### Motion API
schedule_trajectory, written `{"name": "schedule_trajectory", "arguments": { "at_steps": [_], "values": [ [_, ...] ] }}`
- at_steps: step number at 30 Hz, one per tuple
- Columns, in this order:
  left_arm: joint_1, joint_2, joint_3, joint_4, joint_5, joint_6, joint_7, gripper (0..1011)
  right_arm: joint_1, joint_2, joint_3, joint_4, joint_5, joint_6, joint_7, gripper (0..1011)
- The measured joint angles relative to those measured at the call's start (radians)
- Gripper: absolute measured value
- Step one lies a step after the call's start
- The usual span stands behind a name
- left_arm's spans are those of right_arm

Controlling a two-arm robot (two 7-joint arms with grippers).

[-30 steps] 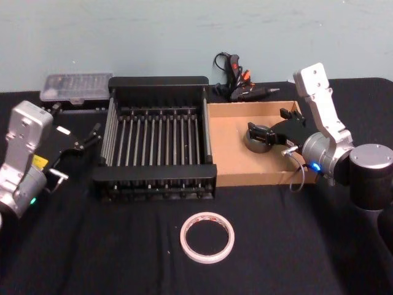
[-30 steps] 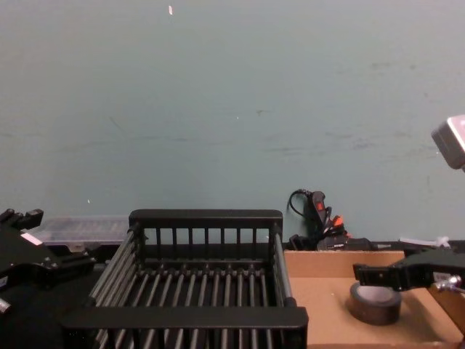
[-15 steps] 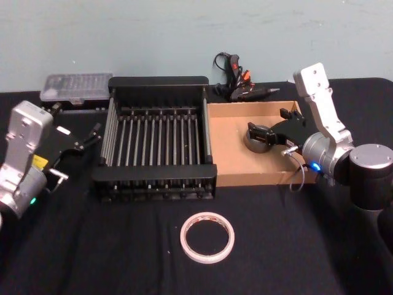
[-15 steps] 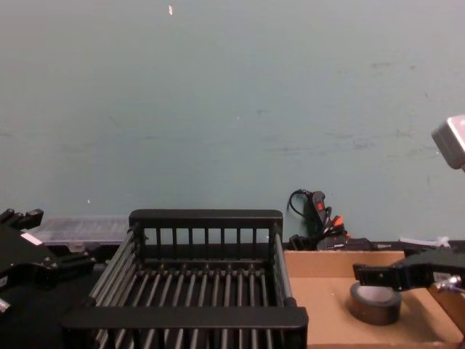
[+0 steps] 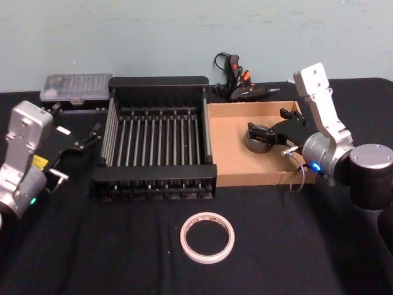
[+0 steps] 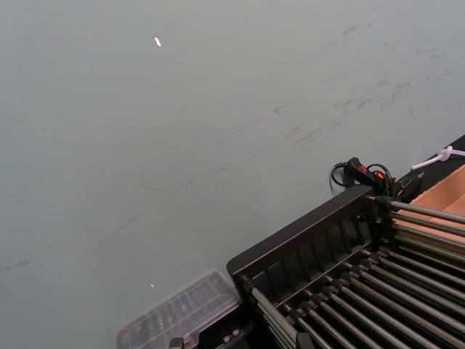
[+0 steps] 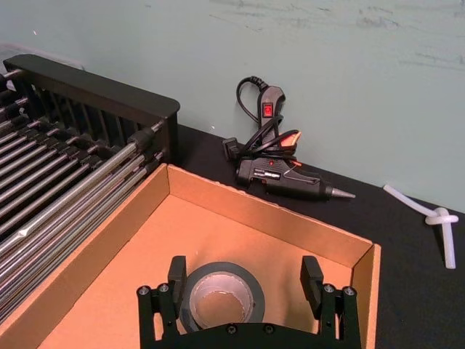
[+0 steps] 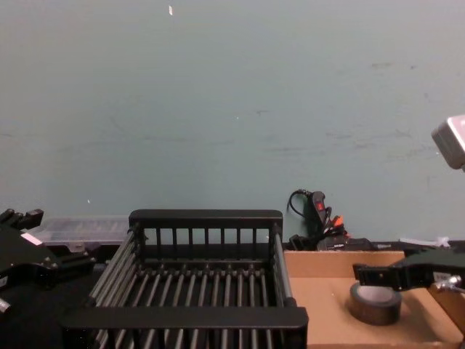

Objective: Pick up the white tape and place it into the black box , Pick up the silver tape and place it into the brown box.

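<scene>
The white tape (image 5: 207,238) lies flat on the black cloth, in front of the black box (image 5: 158,81), with no gripper near it. To the right of that crate stands the brown box (image 5: 252,179), and the silver tape (image 5: 258,143) rests on its floor. My right gripper (image 5: 268,121) hovers open just over this roll. In the right wrist view the silver tape (image 7: 218,294) sits between the spread fingers of the right gripper (image 7: 244,275), closer to one of them. My left gripper (image 5: 77,120) is parked open, left of the crate.
A black glue gun (image 5: 239,83) with its cord lies behind the boxes. A clear plastic case (image 5: 75,88) sits at the back left. A white glue stick (image 7: 438,218) lies beyond the cardboard box. Open cloth surrounds the white ring.
</scene>
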Motion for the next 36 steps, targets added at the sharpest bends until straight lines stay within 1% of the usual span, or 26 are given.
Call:
{"name": "schedule_trajectory", "arguments": {
  "at_steps": [2, 6, 9, 14, 18, 19, 21, 23, 28, 30, 31, 32, 36],
  "values": [
    [0.000, 0.000, 0.000, 0.000, 0.000, 0.000, 0.000, 1001, -0.004, 0.001, 0.003, -0.007, 0.000, 0.000, 0.006, 1002],
    [0.000, 0.000, 0.000, 0.000, 0.000, 0.000, 0.000, 1001, -0.023, 0.007, 0.014, -0.043, 0.002, 0.006, 0.022, 1002],
    [0.000, 0.000, 0.000, 0.000, 0.000, 0.000, 0.000, 1001, -0.043, 0.016, 0.024, -0.081, 0.011, 0.014, 0.035, 1002],
    [0.000, 0.000, 0.000, 0.000, 0.000, 0.000, 0.000, 1001, -0.108, 0.048, 0.041, -0.188, 0.039, 0.031, 0.068, 1002],
    [0.000, 0.000, 0.000, 0.000, 0.000, 0.000, 0.000, 1001, -0.144, 0.069, 0.045, -0.240, 0.054, 0.036, 0.082, 1002],
    [0.000, 0.000, 0.000, 0.000, 0.000, 0.000, 0.000, 1001, -0.164, 0.081, 0.046, -0.265, 0.061, 0.036, 0.090, 1002],
    [0.000, 0.000, 0.000, 0.000, 0.000, 0.000, 0.000, 1001, -0.182, 0.094, 0.045, -0.287, 0.066, 0.033, 0.098, 1002],
    [0.000, 0.000, 0.000, 0.000, 0.000, 0.000, 0.000, 1001, -0.212, 0.114, 0.041, -0.319, 0.072, 0.019, 0.111, 1002],
    [0.000, 0.000, 0.000, 0.000, 0.000, 0.000, 0.000, 1001, -0.265, 0.155, 0.032, -0.369, 0.083, -0.019, 0.139, 1002],
    [0.000, 0.000, 0.000, 0.000, 0.000, 0.000, 0.000, 1001, -0.305, 0.186, 0.024, -0.402, 0.089, -0.047, 0.159, 1002],
    [0.000, 0.000, 0.000, 0.000, 0.000, 0.000, 0.000, 1001, -0.305, 0.186, 0.024, -0.402, 0.089, -0.047, 0.159, 1002],
    [0.000, 0.000, 0.000, 0.000, 0.000, 0.000, 0.000, 1001, -0.324, 0.200, 0.019, -0.416, 0.092, -0.059, 0.169, 1002],
    [0.000, 0.000, 0.000, 0.000, 0.000, 0.000, 0.000, 1001, -0.368, 0.234, 0.008, -0.446, 0.101, -0.088, 0.188, 1002]
  ]
}}
